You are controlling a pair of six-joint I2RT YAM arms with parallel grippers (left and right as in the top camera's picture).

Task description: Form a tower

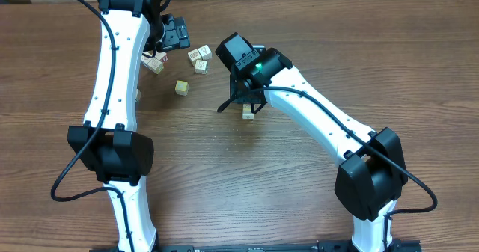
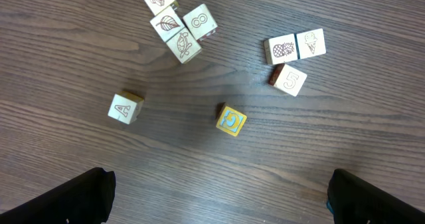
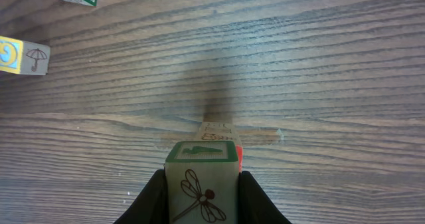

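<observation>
My right gripper is shut on a pale cube that has a dragonfly drawing and a green top face. Just beyond the cube show a red-marked edge and a pale face of the tower. I cannot tell whether the held cube touches it. From overhead, the right gripper hangs over the tower, of which only a pale cube shows. My left gripper is open and holds nothing, with its fingertips at the bottom corners above bare wood. In the overhead view the left gripper is at the back left.
Loose cubes lie under the left wrist: an A cube, a yellow C cube, a cluster and a group of three. A yellow umbrella cube lies left of the right gripper. Scattered cubes lie between the arms.
</observation>
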